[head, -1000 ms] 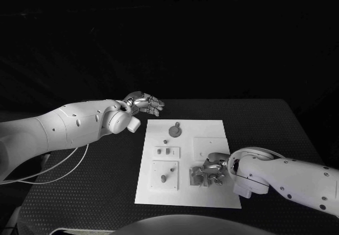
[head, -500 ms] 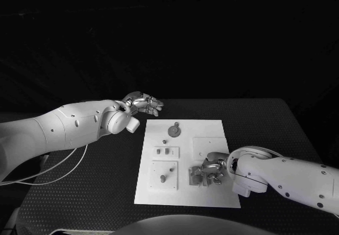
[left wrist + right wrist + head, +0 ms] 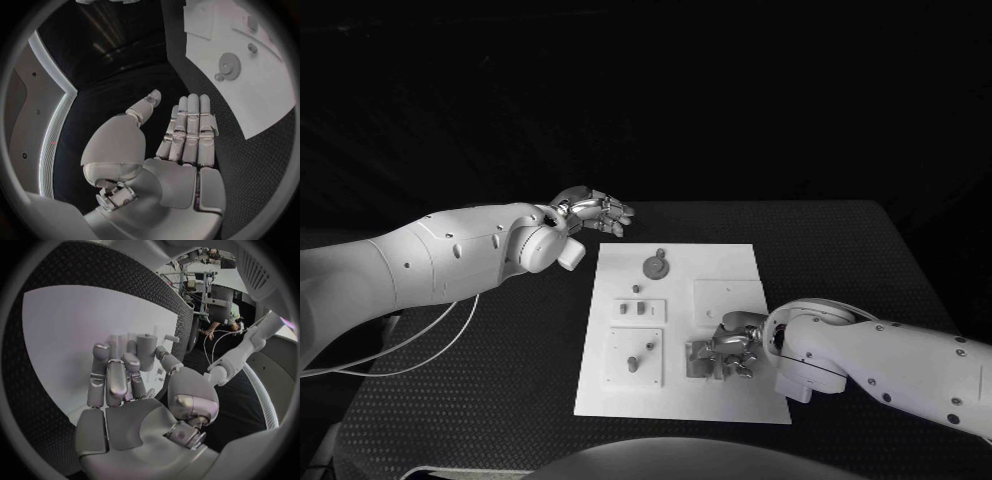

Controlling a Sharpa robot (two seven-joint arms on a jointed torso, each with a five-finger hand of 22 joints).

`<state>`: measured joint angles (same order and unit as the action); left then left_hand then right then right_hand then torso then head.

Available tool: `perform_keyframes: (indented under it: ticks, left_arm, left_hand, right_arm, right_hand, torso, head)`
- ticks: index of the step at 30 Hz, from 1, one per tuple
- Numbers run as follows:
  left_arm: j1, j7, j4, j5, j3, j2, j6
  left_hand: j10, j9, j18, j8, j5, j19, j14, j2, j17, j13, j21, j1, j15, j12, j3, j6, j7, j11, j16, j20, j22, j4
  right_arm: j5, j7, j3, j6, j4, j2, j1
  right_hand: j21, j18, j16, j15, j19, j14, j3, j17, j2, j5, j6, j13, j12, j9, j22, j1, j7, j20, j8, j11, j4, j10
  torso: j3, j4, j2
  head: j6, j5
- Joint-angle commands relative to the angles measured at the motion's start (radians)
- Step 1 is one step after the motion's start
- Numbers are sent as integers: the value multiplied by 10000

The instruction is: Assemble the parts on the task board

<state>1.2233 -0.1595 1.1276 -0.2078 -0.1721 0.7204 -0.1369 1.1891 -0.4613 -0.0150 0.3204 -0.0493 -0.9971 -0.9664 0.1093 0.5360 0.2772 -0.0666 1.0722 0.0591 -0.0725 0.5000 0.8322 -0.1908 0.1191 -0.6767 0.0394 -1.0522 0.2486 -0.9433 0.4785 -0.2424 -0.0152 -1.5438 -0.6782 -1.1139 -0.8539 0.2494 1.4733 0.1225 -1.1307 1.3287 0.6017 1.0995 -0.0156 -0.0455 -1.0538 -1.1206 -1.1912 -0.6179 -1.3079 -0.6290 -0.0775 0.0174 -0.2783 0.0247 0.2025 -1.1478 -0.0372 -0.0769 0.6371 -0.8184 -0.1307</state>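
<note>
Since half a second ago nothing has visibly shifted; over the full second the right hand (image 3: 727,352) has stayed in place. It hovers over the near right part of the task board (image 3: 733,262), fingers curled over a grey part (image 3: 146,351); whether they actually clamp it is hard to tell, as the hand hides it in the head view. Farther along lie small pegs (image 3: 639,308) and a gear (image 3: 656,266). Beyond the board's far left corner, the left hand (image 3: 594,212) hovers with straight fingers, holding nothing. No writing is legible.
</note>
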Motion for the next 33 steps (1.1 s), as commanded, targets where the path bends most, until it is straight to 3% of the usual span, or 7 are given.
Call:
perform_keyframes:
  ticks: [1, 11, 12, 18, 19, 21, 33]
  left_arm:
    - [11, -47, 26, 62, 6, -12, 133]
    - [11, -46, 16, 62, 6, -14, 132]
    - [11, -47, 16, 62, 6, -14, 133]
    - [11, -24, 14, 62, 6, -8, 115]
    - [11, -5, 14, 62, 6, -9, 105]
    - [11, -4, 13, 62, 6, -9, 116]
    - [11, -13, -3, 62, 6, -11, 118]
  left_hand:
    - [-25, 15, -55, 65, -29, -8, -28, -12, 17, -11, -22, -87, 14, 16, 13, -40, 34, -33, 67, -6, 10, -52]
    - [-30, 23, -55, 65, -29, -2, -25, -9, 32, -13, -24, -86, 17, 16, 17, -51, 30, -31, 81, -8, 12, -62]
    - [-30, 23, -55, 65, -29, -1, -25, -9, 34, -13, -24, -84, 17, 16, 18, -52, 30, -31, 82, -8, 12, -62]
    - [-31, 25, -55, 66, -29, 0, -25, -9, 37, -13, -24, -84, 17, 16, 19, -53, 29, -30, 84, -9, 13, -64]
    - [-31, 25, -55, 66, -29, 0, -25, -9, 37, -13, -24, -84, 17, 16, 19, -53, 29, -30, 84, -9, 13, -64]
    - [-32, 27, -54, 65, -29, 0, -25, -10, 41, -14, -26, -92, 19, 16, 16, -56, 27, -29, 87, -11, 13, -73]
    - [-36, 31, -57, 64, -30, 1, -26, -14, 48, -15, -27, -82, 18, 17, 23, -63, 26, -29, 91, -9, 13, -73]
  right_arm:
    - [-166, 111, -52, -255, 35, 6, 75]
    - [-239, 104, -52, -208, 54, 28, 86]
    - [-239, 104, -52, -204, 54, 28, 86]
    - [-241, 101, -52, -172, 51, 15, 87]
    - [-241, 103, -52, -150, 50, 13, 87]
    - [-241, 103, -52, -132, 46, 7, 88]
    - [-536, -198, -49, 441, -106, -240, 86]
  right_hand:
    - [-46, 123, 51, 72, 18, 20, 4, -10, -16, -44, -85, 10, 6, -10, -184, 58, -36, 31, 9, 36, -33, 19]
    - [-46, 123, 51, 72, 18, 20, 4, -10, -16, -44, -85, 10, 6, -10, -184, 58, -36, 31, 9, 36, -33, 19]
    - [-20, 52, -51, 52, 100, -234, -380, -413, 1141, 33, 196, 85, 114, 54, -187, 496, -96, -27, 165, -48, 12, 179]
    - [55, 124, -122, 17, 150, -339, -158, -480, 1422, -15, 403, 109, 212, 109, -141, 615, -143, 21, 289, -66, -287, 329]
    - [139, 124, -189, -33, 124, -468, 728, -545, 1871, -62, 363, 110, 300, 107, -79, 514, -129, 117, 280, -133, -1057, 521]
    - [108, 113, -140, -43, 91, -449, 832, -529, 2152, -49, 396, 76, 239, 105, -104, 498, -200, 103, 294, -109, -1208, 490]
    - [7, 124, -14, -48, 69, -368, 862, -453, 2124, -56, 414, 12, 124, 38, -194, 244, -208, 59, 261, -115, -1351, 442]
  torso:
    - [3, -3, -1]
    - [-1, -2, 1]
    - [-1, -4, 1]
    - [-1, 0, -1]
    - [-2, 0, -1]
    - [-2, 0, -1]
    - [-3, -5, -3]
  head:
    - [-3, -7]
    - [-16, -14]
    - [-26, -18]
    - [-29, -22]
    - [-13, -31]
    - [-13, -31]
    - [-9, -27]
